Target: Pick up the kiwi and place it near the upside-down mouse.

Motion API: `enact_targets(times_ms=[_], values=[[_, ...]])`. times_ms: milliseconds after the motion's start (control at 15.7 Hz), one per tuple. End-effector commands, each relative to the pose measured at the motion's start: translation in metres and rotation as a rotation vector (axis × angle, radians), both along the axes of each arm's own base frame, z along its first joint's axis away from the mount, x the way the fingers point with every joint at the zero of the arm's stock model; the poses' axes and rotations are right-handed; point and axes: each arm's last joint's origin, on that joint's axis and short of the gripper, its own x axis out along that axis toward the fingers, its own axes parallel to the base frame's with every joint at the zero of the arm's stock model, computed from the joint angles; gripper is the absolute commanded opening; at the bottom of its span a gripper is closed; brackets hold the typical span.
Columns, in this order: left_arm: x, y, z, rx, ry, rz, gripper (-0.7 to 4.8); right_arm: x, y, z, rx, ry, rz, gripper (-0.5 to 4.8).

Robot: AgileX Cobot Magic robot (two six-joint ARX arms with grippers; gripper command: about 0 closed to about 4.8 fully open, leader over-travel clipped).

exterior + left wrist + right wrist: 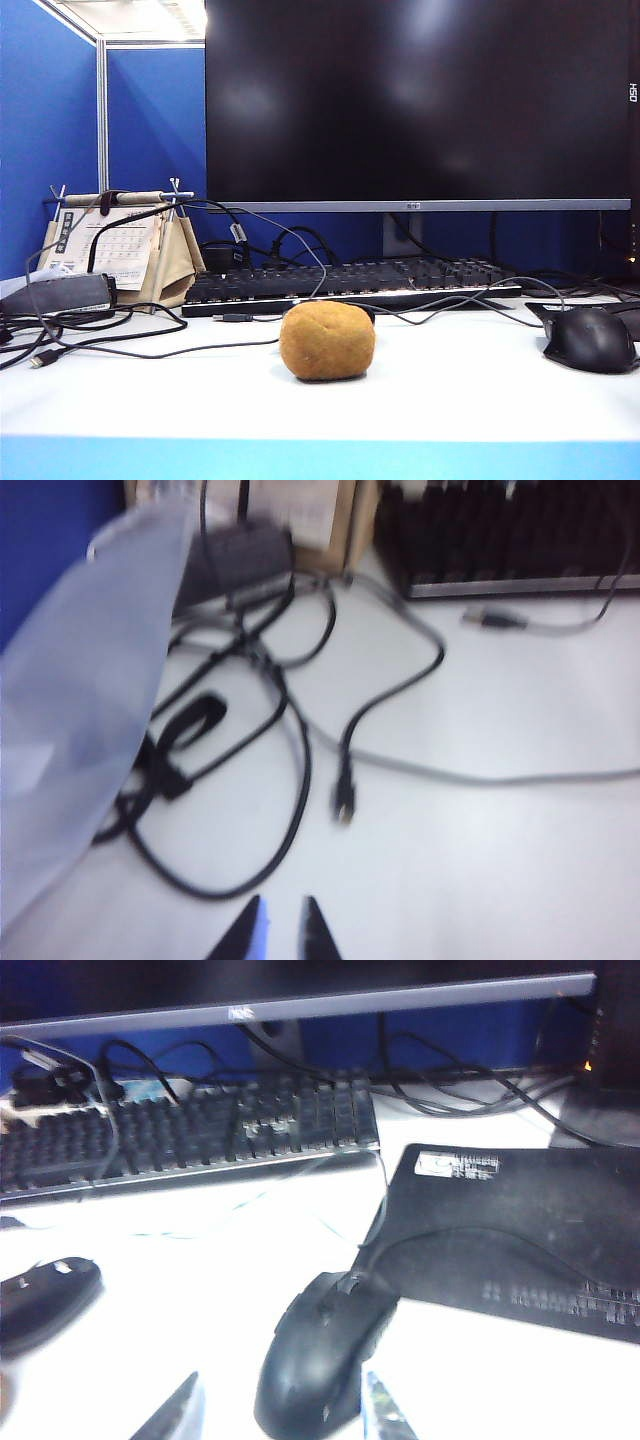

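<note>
Right gripper (285, 1410) is hanging released and empty over the right side of the desk (450, 385), its fingers partly open, with the big black mouse (320, 1355) showing between them in the right wrist view. Left gripper (282, 935) is sitting nearly clenched, only a sliver between its tips, nothing in it, above the cable tangle (250, 740) on the left side of the desk. Neither is showing in the exterior view.

The kiwi (327, 340) is resting free on the desk, centre front, ahead of the keyboard (350, 280). A dark sliver is peeking out just behind its upper right edge; probably the upside-down mouse (45, 1295), which in the right wrist view is lying belly-up with pale marks showing, in front of the keyboard.

Judgement: the placement is looking done, and the step in hand is getting clear. Doing it well means lifting away before travelling, keeping the fingers out of the loose cables, and not nudging the black mouse or its cord.

Kiwi: tan-brown, matte, fuzzy, a rounded and slightly blocky lump, sitting flat and looking steady; a knock would likely roll it.
</note>
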Motion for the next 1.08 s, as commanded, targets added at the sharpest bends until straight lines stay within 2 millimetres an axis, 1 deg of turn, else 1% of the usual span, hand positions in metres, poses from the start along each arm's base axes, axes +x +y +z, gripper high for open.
enact_targets(times_ms=[64,254,318,381,445,509,572,636,1081], values=[[-0.001,0.0,-0.009,-0.097,0.015,0.031,0.57,0.003,0.001,-0.016,0.045,0.038,-0.028,2.05],[-0.002,0.002,-0.022,-0.064,0.046,0.025,0.57,0.006,0.002,-0.038,0.023,0.101,-0.03,2.05],[-0.004,0.003,-0.034,-0.038,0.074,0.025,0.57,0.007,0.002,-0.041,0.031,0.111,-0.034,2.05],[-0.005,0.003,-0.037,-0.069,0.08,0.025,0.57,0.006,0.002,-0.041,0.031,0.11,-0.035,2.05],[-0.005,0.003,-0.038,-0.072,0.081,0.02,0.57,0.006,0.002,-0.041,0.031,0.11,-0.035,1.81],[-0.005,0.003,-0.038,-0.071,0.082,0.02,0.57,0.006,0.002,-0.041,0.03,0.111,-0.034,1.1],[-0.005,0.003,-0.038,-0.072,0.081,0.02,0.57,0.006,0.002,-0.041,0.026,0.111,-0.033,0.24],[-0.005,0.003,-0.038,-0.072,0.082,0.018,0.57,0.006,0.002,-0.041,0.026,0.111,-0.032,-0.04],[-0.005,0.003,-0.037,-0.073,0.081,0.016,0.57,0.006,0.002,-0.041,0.025,0.115,-0.027,-0.05]])
